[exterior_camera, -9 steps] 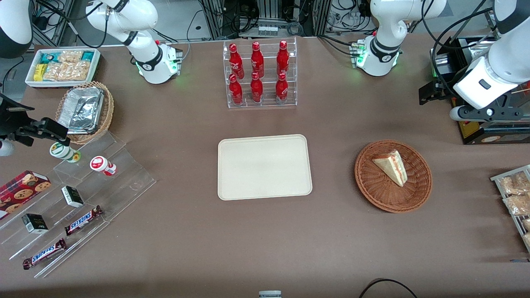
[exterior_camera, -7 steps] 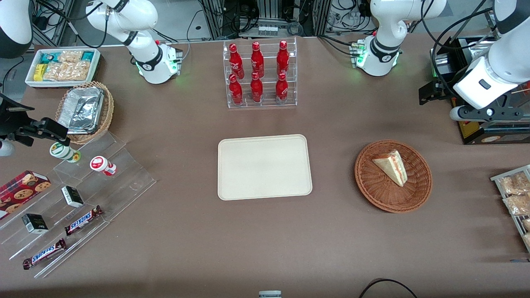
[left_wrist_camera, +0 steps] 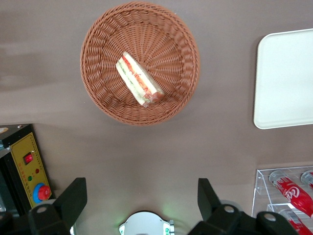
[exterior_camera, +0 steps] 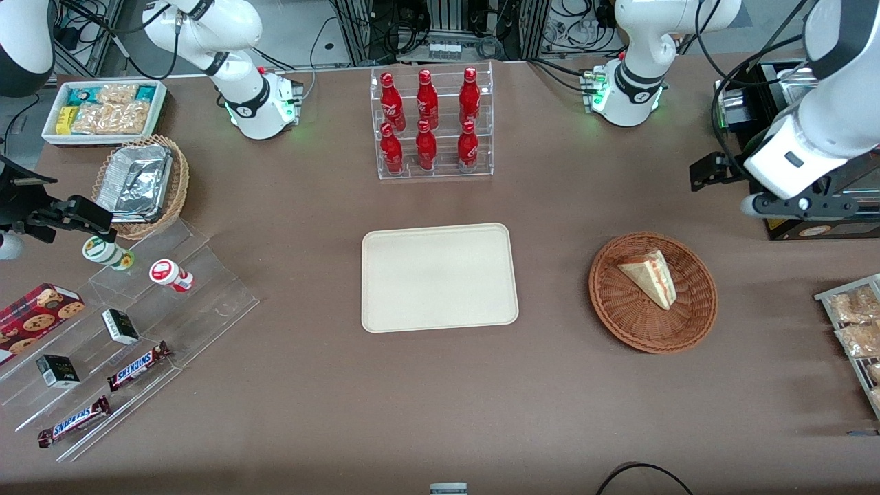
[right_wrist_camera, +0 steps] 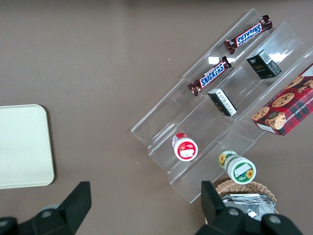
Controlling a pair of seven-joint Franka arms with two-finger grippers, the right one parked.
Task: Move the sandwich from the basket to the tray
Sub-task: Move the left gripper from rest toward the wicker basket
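**Left arm raised at its end of the table; sandwich in the basket**

I have the left arm up off the table at the working arm's end, farther from the front camera than the basket, with its white wrist link slanting down. The gripper looks straight down from well above; its two dark fingers stand wide apart and hold nothing.

The front view shows the arm's pose and the fingers beside the wrist housing. The wrist view gives the spread fingers, and between them the brown table with the basket farther out.

The sandwich lies on its side in the basket, a pale bread wedge; the wrist view shows its red and green filling edge. The basket is round, shallow, reddish-brown wicker with a radial weave. The tray is a smooth beige rectangle with rounded corners and a low rim, bare, lying beside the basket and apart from it.
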